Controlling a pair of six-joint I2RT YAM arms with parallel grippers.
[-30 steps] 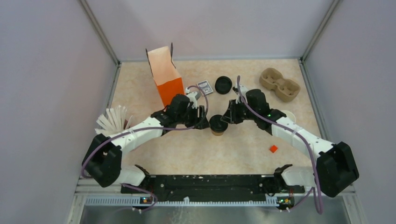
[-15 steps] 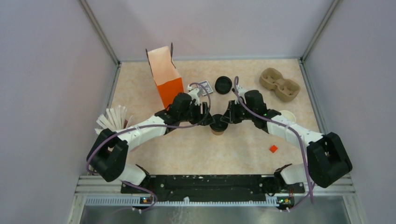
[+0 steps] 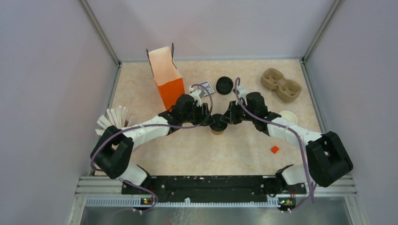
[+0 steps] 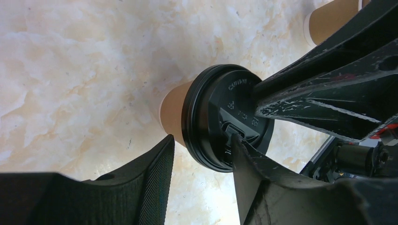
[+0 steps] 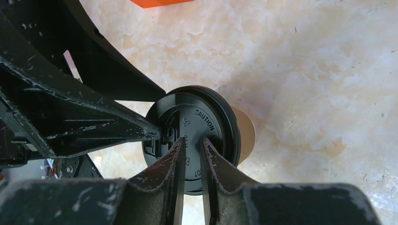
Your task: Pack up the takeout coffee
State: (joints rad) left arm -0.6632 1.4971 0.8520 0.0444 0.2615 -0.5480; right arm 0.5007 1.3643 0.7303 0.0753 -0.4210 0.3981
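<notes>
From above, the paper cup (image 3: pixel 218 127), capped with a black lid (image 3: pixel 218 123), stands upright on the marbled table (image 3: pixel 197 154), about mid-table between the two arms. The left gripper (image 3: pixel 210 120) comes at it from the left and the right gripper (image 3: pixel 226 119) from the right, both with their tips at the lid. Behind and to the left, the tall orange bag (image 3: pixel 165 77) stands open. A spare black lid (image 3: pixel 225 85) lies behind the cup, with a small packet (image 3: pixel 205 87) just to its left. A brown pulp carrier (image 3: pixel 280 85) sits at the far right, and another cup with a white rim (image 3: pixel 287 116) is beside the right arm. A small red piece (image 3: pixel 274 149) lies nearer the front, and a bundle of white sticks (image 3: pixel 112 121) sits at the left edge.

In the left wrist view, the left gripper's jaws stand apart and straddle the lid's edge. One finger (image 4: pixel 159 164) lies just beside the cup's tan wall under the rim, and the other (image 4: pixel 244 159) touches the top of the lid. Whether they squeeze cannot be told. The right gripper meets the lid from the opposite side.

In the right wrist view, the right gripper's fingers (image 5: pixel 176 159) are all but closed, with a thin slit between them. Their tips rest on the lid's top beside the raised lettering, and nothing is seen held between them. A corner of the orange bag shows at the top edge.
</notes>
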